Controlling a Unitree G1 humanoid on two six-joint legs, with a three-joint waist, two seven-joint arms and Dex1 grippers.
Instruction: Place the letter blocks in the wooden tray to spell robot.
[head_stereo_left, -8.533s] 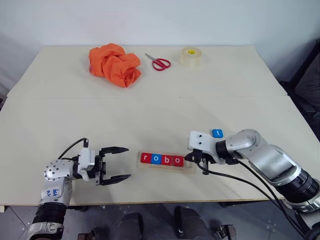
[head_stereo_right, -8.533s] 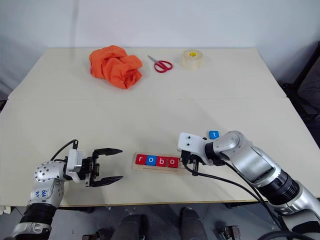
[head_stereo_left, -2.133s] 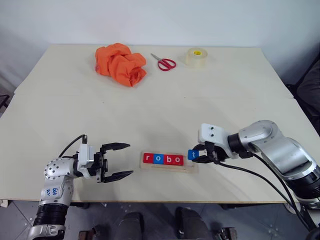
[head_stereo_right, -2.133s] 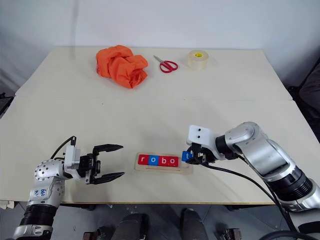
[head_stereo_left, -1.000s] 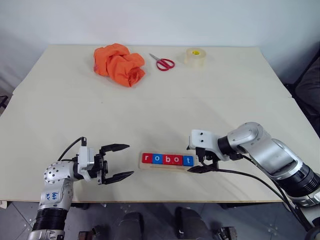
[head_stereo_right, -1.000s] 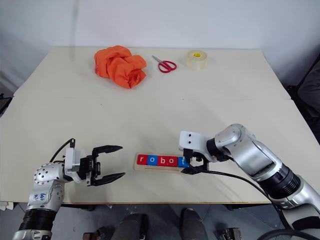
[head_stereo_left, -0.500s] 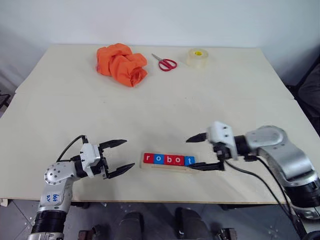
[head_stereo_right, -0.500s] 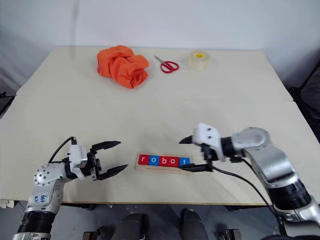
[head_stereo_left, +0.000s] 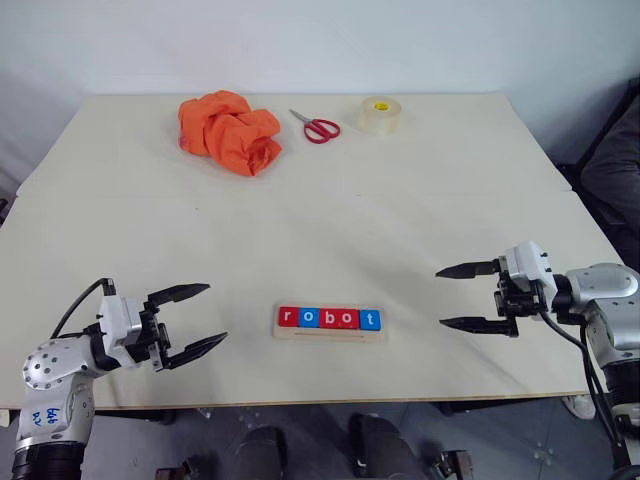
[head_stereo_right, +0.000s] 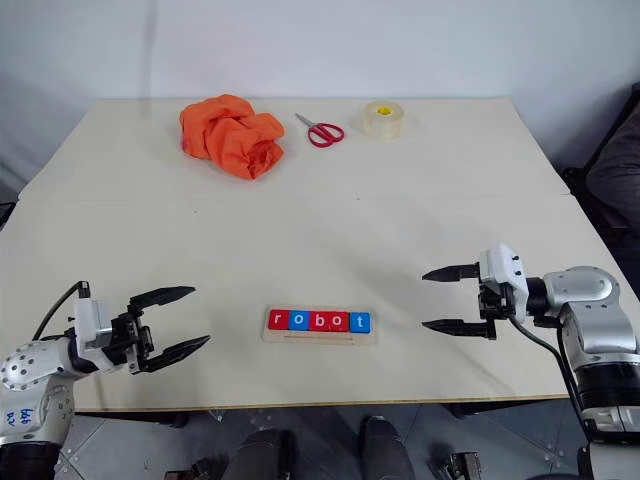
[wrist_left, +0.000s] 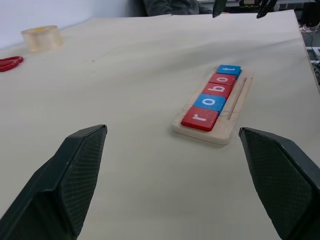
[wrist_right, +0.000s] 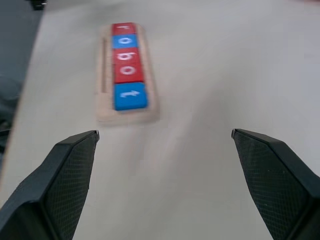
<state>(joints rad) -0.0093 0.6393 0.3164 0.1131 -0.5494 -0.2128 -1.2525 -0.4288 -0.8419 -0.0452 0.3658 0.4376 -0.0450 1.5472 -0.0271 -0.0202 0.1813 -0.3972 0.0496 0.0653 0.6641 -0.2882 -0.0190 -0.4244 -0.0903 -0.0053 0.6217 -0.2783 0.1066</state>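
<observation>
Wooden tray (head_stereo_left: 330, 331) with letter blocks (head_stereo_left: 330, 318) spelling robot at lower centre, long axis left-right, midway between left gripper (head_stereo_left: 190, 319) and right gripper (head_stereo_left: 462, 297), both spread and empty.

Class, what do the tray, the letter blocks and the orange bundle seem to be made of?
Tray: pale, unpainted wood, matte, with grooves. Letter blocks: probably painted wood or plastic, smooth red and blue with white letters. Orange bundle: soft fabric, crumpled into folds.

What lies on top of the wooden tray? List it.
Five square letter blocks, red, blue, red, red, blue, spell robot on the pale wooden tray. They cover most of its top; one groove shows.
</observation>
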